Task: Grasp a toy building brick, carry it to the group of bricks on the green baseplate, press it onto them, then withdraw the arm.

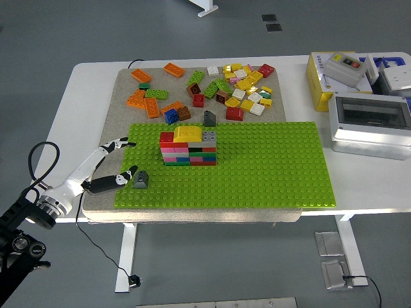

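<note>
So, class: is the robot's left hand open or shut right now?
Open. The left hand has its fingers spread and holds nothing; the grey brick sits on the baseplate beside the thumb tip.

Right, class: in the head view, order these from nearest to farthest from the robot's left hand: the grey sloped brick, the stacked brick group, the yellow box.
1. grey sloped brick, right beside the left hand
2. stacked brick group, mid-baseplate
3. yellow box, table's far right

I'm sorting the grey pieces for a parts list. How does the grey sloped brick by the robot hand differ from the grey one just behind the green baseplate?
The near grey brick sits on the green baseplate, beside the robot hand; the far grey brick stands on the beige mat. The near one looks lower and wider, the far one taller and narrower. Both are dark grey with a slope.
</note>
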Controlling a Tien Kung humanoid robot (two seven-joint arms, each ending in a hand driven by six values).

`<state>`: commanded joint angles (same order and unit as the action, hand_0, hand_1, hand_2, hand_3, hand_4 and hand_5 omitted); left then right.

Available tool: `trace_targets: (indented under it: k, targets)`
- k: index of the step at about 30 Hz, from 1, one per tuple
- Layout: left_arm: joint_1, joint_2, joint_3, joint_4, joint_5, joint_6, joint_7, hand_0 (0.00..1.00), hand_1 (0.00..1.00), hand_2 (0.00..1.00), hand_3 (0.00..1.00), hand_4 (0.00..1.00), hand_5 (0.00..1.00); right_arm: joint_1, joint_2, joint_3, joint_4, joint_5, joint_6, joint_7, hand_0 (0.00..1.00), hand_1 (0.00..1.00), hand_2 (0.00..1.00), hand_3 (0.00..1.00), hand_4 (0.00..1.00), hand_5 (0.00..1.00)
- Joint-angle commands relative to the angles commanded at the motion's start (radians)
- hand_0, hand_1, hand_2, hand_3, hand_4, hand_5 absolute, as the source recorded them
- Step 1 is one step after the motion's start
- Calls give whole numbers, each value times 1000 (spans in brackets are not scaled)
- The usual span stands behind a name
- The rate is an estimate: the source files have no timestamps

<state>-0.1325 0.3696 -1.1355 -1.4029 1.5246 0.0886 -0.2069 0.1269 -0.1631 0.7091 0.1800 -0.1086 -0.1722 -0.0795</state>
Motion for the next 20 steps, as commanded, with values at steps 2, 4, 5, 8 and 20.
trace_targets:
  k: [2, 4, 5, 8, 20]
  targets:
    - [10, -9, -40, -1, -50, 23, -44, 859, 798, 780, 773, 606, 395, 1, 0, 1, 0, -4, 1, -2, 788, 713, 753, 738, 538, 868]
    - [15, -15, -61, 0, -90, 37, -78, 783, 670, 673, 744, 572, 389, 2, 0, 4, 0, -9, 1, -4, 787, 715, 754, 739, 538, 872]
    - [16, -19, -68, 0, -115, 43, -100, 783, 670, 673, 744, 572, 389, 2, 1, 7, 0, -12, 1, -5, 787, 715, 754, 739, 538, 872]
    - [15, -27, -72, 1, -153, 48, -124, 783, 670, 673, 744, 572, 389, 3, 1, 11, 0, -19, 2, -8, 787, 715, 754, 739, 538, 872]
    - [-5, -34, -42, 12, -140, 91, -179, 691, 738, 723, 737, 571, 375, 6, 8, -9, 0, -4, 13, -11, 781, 715, 755, 742, 536, 872]
